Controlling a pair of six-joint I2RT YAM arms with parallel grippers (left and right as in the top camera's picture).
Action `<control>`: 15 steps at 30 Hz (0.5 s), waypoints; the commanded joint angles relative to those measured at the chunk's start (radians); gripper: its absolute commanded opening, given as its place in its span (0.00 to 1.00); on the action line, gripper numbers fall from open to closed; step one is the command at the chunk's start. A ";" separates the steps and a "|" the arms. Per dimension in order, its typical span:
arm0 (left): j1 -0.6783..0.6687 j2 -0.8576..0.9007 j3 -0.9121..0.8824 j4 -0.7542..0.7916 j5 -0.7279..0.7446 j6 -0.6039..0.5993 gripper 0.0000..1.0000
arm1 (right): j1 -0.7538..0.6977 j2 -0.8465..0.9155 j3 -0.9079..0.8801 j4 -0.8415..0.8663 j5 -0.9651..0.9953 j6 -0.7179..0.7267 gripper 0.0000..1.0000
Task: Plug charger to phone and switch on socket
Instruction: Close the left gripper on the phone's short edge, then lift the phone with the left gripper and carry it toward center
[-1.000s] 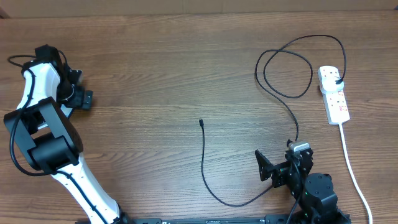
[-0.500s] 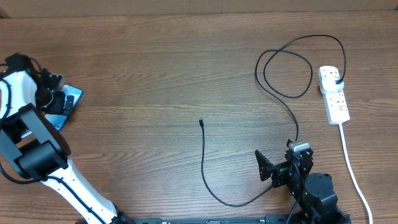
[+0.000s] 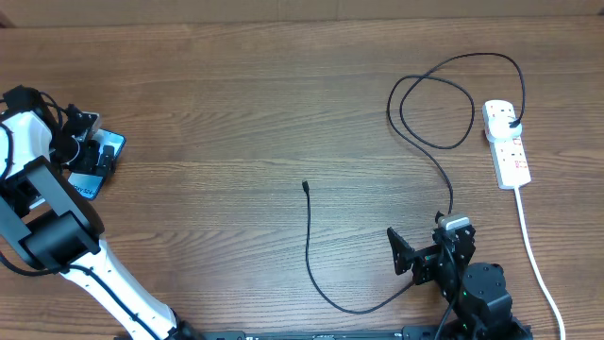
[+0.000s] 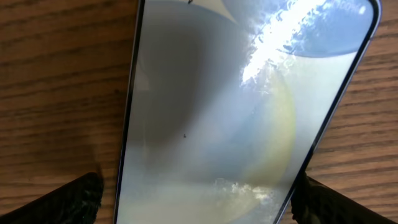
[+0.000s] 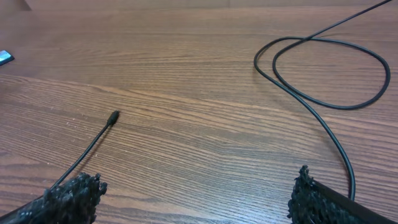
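Left end effector [image 4: 200, 204], newly over phone [image 4: 236, 124], fingers [image 4: 73, 200] either side

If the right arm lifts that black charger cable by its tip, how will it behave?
Probably floppy: the charger cable lies in loose curves and a loop, so it should sag and trail. It looks thin, likely light. Its plug sits in the socket, so pulling may tug that.

The phone [image 3: 85, 182] lies under the left claw [image 3: 90, 156] at the left edge of the tabletop [image 3: 236, 94], and the charger [image 3: 309, 227] runs from the middle to the socket [image 3: 507, 144] near the right edge.
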 commanded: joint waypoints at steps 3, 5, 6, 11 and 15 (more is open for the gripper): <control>-0.003 0.059 0.006 0.005 -0.030 0.004 0.93 | 0.005 -0.005 -0.013 -0.017 -0.005 -0.006 1.00; -0.003 0.059 0.006 0.006 -0.031 -0.005 0.92 | 0.005 -0.005 -0.013 -0.017 -0.005 -0.006 1.00; -0.003 0.059 0.006 0.006 -0.031 -0.012 0.89 | 0.005 -0.005 -0.013 -0.017 -0.005 -0.007 1.00; -0.006 0.059 0.006 0.005 -0.031 -0.023 0.81 | 0.005 -0.005 -0.013 -0.017 -0.005 -0.006 1.00; -0.006 0.059 0.006 0.005 -0.039 -0.041 0.78 | 0.005 -0.005 -0.013 -0.017 -0.005 -0.006 1.00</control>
